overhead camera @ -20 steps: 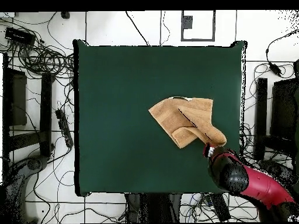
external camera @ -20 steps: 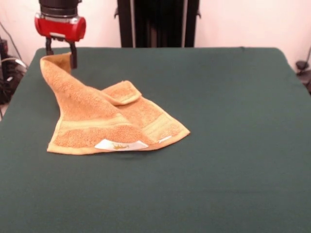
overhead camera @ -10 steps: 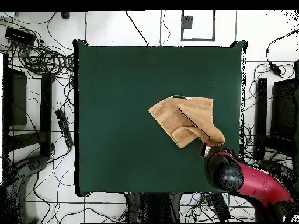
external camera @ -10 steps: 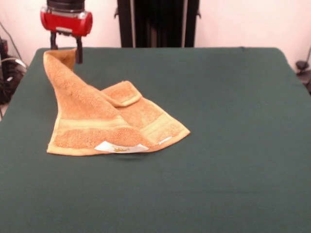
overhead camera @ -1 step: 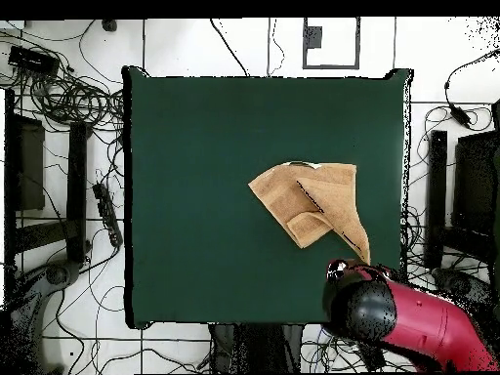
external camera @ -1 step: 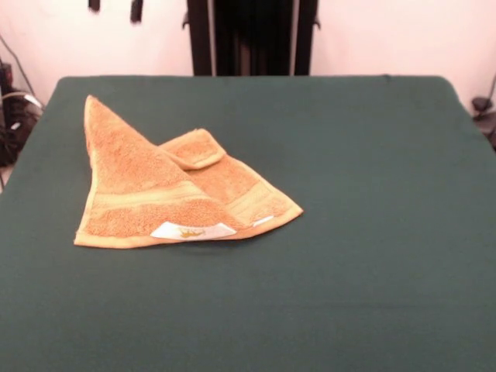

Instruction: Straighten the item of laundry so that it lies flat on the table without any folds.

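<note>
Towel [external camera @ -1 step: 167,190]: we see it sitting on the table's left half in the front view, closer to the far edge than the near one. It's clearly not flat, more of a rumpled triangle than a square.

Towel corner: one corner runs out into a long point toward the far left corner of the table, and it lies down on the cloth with nothing holding it.

Fold: a small flap is doubled over on top, around the middle of the towel, with its rounded hem facing the near edge.

Label [external camera @ -1 step: 192,230]: white with a bit of yellow print, sitting on the towel's near edge and facing the camera.

Border bands: we can make out the paler woven stripes, one crossing the left part and one running along the right-hand side down to the near right corner.

Table [external camera @ -1 step: 372,232]: dark green cloth, way bigger than the towel, and the whole right half is bare.

Gripper [external camera @ -1 step: 115,6]: pulled way up, so the front view only catches two dark tips at the top edge, apart from each other with nothing between them. We'd call it opened up and empty.

Arm [overhead camera @ -1 step: 400,317]: from overhead the red and black bulk hangs over the table's edge just beside the towel's long point, and it covers the gripper in that view.
</note>
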Available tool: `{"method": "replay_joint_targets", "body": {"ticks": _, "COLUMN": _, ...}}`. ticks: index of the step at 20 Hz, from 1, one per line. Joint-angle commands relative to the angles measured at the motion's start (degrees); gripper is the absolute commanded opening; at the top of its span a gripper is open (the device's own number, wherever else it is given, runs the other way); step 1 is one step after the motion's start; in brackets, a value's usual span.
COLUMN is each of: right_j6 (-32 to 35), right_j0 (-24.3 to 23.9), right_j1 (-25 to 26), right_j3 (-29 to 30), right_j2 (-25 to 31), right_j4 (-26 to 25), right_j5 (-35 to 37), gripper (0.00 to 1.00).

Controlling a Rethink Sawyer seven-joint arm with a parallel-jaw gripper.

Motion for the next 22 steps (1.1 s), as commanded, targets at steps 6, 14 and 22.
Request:
{"method": "replay_joint_targets", "body": {"ticks": 6, "right_j6": 13.5, "right_j0": 2.9, "right_j1": 0.4, "right_j3": 9.8, "right_j2": -0.3, "right_j4": 6.8, "right_j5": -4.8, "gripper": 1.0}}
{"method": "replay_joint_targets", "body": {"ticks": 14, "right_j6": 14.7, "right_j0": 6.9, "right_j1": 4.8, "right_j3": 8.0, "right_j2": 0.6, "right_j4": 10.6, "right_j5": -8.7, "gripper": 1.0}}
{"method": "replay_joint_targets", "body": {"ticks": 22, "right_j6": 10.2, "right_j0": 7.9, "right_j1": 11.0, "right_j3": 1.8, "right_j2": 3.6, "right_j4": 12.9, "right_j5": -7.1, "gripper": 1.0}}
